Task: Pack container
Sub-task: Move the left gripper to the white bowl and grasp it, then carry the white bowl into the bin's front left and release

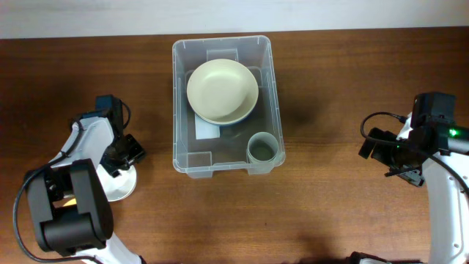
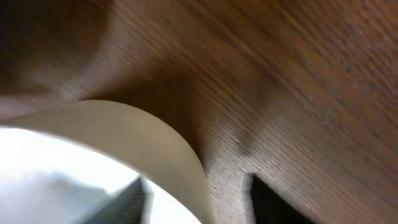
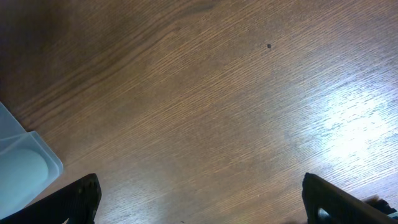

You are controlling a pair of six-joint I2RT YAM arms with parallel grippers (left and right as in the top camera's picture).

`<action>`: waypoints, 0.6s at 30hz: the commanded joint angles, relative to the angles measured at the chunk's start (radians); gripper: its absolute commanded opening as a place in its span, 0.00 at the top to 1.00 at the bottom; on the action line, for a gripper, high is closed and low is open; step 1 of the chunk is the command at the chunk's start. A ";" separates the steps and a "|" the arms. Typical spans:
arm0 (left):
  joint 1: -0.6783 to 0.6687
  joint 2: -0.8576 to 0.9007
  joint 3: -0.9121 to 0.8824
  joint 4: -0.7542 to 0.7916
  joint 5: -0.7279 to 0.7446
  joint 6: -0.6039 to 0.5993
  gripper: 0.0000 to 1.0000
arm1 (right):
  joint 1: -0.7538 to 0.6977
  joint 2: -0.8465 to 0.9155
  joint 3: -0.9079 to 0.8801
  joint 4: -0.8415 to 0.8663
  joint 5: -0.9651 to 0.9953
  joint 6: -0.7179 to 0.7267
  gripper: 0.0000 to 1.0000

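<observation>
The clear plastic container stands at the middle back of the table. In it lie a cream bowl and a grey-green cup in the front right corner. A white bowl sits on the table at the left and fills the lower left of the left wrist view. My left gripper is closing, its jaws straddling that bowl's rim, one finger inside and one outside. My right gripper is open and empty over bare wood, right of the container.
The container's corner shows at the lower left of the right wrist view. The brown wooden table runs all around. A pale wall strip lies behind the table's far edge.
</observation>
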State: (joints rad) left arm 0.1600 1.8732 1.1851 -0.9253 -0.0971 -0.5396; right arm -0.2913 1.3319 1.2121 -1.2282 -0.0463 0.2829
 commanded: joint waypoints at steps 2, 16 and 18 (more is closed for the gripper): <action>0.005 0.003 -0.004 0.008 0.032 0.010 0.79 | 0.004 -0.007 0.017 -0.003 -0.006 -0.006 0.01; -0.090 -0.092 0.321 -0.169 0.058 0.101 0.99 | 0.004 -0.007 0.017 -0.003 -0.006 -0.006 0.01; -0.135 -0.130 0.416 -0.219 0.058 0.105 0.99 | 0.004 -0.007 0.017 -0.003 -0.006 -0.006 0.01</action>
State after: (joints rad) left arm 0.0776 1.8416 1.4818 -1.1133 -0.0547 -0.4637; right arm -0.2913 1.3319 1.2121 -1.2301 -0.0467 0.2829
